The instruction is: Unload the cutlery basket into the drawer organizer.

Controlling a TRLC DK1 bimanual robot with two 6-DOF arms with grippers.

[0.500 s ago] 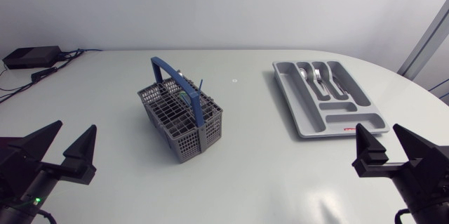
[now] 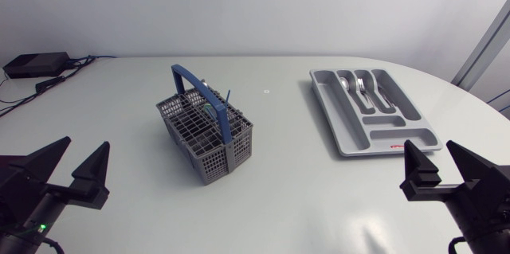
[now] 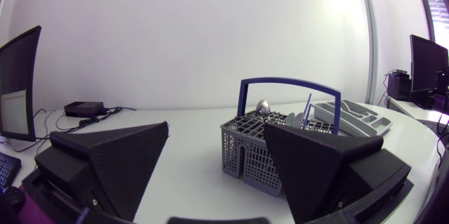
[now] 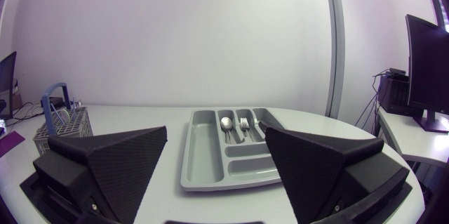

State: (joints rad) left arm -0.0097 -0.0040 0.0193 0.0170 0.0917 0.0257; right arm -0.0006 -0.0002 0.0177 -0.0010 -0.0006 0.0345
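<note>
The grey cutlery basket (image 2: 205,136) with a blue arched handle stands left of the table's middle, with cutlery and a blue stick poking from it. In the left wrist view the basket (image 3: 270,155) sits ahead of my left gripper (image 3: 214,150). The grey drawer organizer (image 2: 373,109) lies at the right, with a spoon (image 2: 344,84) and forks (image 2: 362,87) in its far slots; it shows again as the organizer (image 4: 228,154) ahead of my right gripper (image 4: 214,150). My left gripper (image 2: 70,158) rests open at the front left. My right gripper (image 2: 434,158) rests open at the front right. Neither holds anything.
A black box (image 2: 36,64) with cables lies at the table's far left corner. A small round mark (image 2: 267,91) is on the tabletop between basket and organizer.
</note>
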